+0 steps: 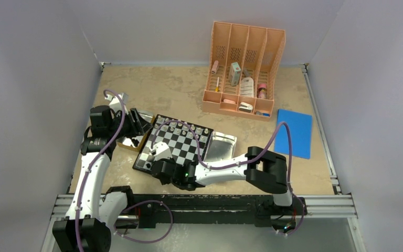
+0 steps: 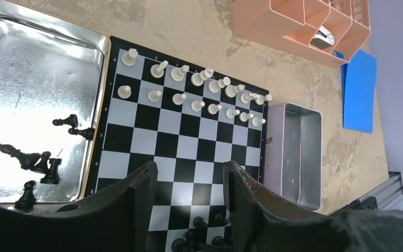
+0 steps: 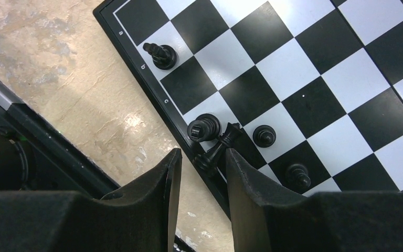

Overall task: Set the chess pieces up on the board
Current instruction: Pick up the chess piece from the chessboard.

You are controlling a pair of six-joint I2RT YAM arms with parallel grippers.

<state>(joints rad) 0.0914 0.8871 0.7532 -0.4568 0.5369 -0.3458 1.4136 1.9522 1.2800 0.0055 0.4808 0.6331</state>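
Jaws of right gripper [image 3: 203, 157] parted, set low over near-left edge of board [image 3: 315, 105]. Tilted black piece [image 3: 219, 147] lies in gap. Piece narrower than gap, not clamped. Four more black chess pieces [image 3: 264, 136] stand on nearby squares. Left gripper [image 2: 189, 176] near board's left edge, jaws part open, nothing between. White chess pieces [image 2: 197, 105] in two rows along far edge. Silver tray [image 2: 31, 68] just left of board holds loose black pieces [image 2: 36, 160]. Small tin [image 2: 294, 157] just right of board.
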